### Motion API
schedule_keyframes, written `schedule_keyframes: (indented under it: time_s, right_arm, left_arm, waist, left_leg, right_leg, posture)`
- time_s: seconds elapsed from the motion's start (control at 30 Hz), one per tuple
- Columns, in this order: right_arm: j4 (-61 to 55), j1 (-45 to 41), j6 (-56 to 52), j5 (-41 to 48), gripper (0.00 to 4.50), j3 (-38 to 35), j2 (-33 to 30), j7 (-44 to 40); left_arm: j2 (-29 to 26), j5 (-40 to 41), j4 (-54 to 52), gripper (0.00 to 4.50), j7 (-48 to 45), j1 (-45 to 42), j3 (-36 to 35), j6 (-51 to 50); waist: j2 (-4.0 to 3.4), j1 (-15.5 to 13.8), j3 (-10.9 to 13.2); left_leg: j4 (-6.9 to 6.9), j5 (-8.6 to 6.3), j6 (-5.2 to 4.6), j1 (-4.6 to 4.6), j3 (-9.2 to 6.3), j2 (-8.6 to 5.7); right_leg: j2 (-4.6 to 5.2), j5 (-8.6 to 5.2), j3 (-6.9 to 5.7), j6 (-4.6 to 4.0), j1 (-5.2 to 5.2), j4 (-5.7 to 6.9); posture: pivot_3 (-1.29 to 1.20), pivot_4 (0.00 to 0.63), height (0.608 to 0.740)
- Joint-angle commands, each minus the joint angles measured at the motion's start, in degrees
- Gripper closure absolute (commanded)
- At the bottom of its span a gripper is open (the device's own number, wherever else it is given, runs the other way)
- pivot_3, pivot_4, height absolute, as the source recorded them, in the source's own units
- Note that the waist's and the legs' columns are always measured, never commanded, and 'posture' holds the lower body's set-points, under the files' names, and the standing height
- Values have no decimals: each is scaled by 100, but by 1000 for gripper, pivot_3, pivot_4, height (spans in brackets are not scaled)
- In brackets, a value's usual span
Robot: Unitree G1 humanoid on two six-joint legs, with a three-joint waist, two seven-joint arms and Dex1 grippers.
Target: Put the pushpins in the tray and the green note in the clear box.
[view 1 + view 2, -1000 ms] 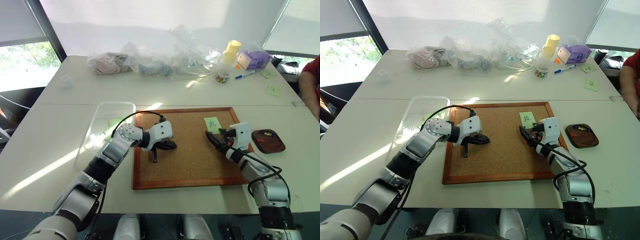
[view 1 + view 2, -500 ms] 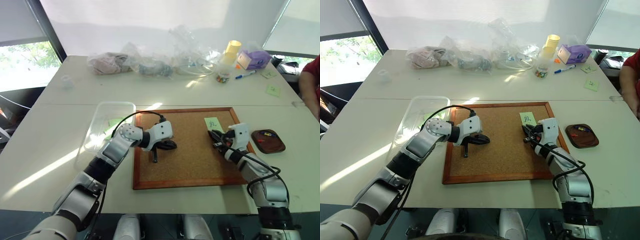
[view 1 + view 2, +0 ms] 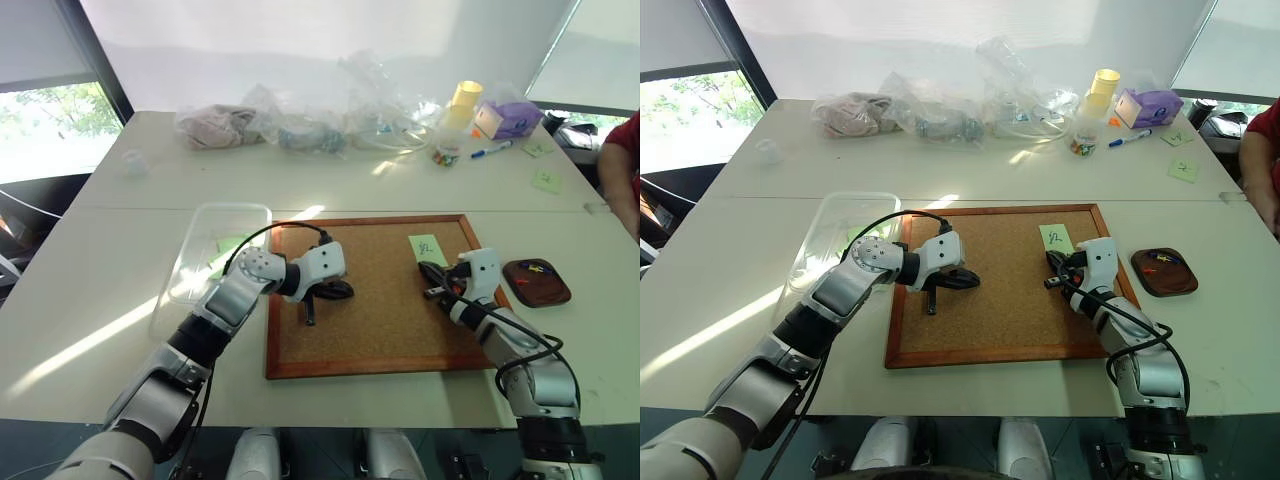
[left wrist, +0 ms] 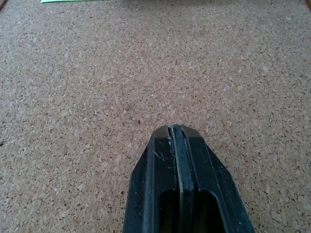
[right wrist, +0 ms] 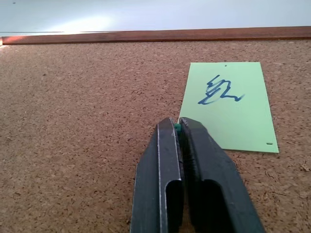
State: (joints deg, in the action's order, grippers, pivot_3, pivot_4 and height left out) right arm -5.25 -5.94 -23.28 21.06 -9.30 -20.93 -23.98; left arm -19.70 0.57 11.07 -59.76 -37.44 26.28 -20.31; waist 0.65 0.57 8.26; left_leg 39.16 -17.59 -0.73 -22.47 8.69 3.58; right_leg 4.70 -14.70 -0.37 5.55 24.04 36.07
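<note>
Corkboard (image 3: 385, 300) lay under both our grippers. R gripper (image 5: 179, 127) had fingers pinched on a tiny green pushpin (image 5: 177, 127), just beside the green note's (image 5: 228, 104) near corner; note lay flat on the cork. L gripper (image 4: 175, 133) sat w/ fingers pressed together, nothing between them, over bare cork. Tray (image 3: 537, 282) w/ pins in it sat right of the board, clear box (image 3: 205, 250) left of it.
</note>
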Motion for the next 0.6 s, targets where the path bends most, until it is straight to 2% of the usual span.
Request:
schedule_keyframes:
  time_s: [0.03,0.6]
  right_arm:
    - [-170,-11,66,23,4487,-165,-37,37]
    - [-444,-95,799,-76,4487,-409,-138,31]
  left_arm:
    - [-43,-243,199,4500,31,125,206,-95]
    - [-66,-294,262,4500,8,103,257,-39]
  waist:
    - [0,0,0]
    - [-2,3,3]
  left_leg:
    - [0,0,0,0,0,0]
    - [0,0,0,-11,1,-3]
  right_leg:
    - [0,0,0,0,0,0]
    - [0,0,0,1,13,1]
  posture:
    - [0,150,737]
    - [0,150,737]
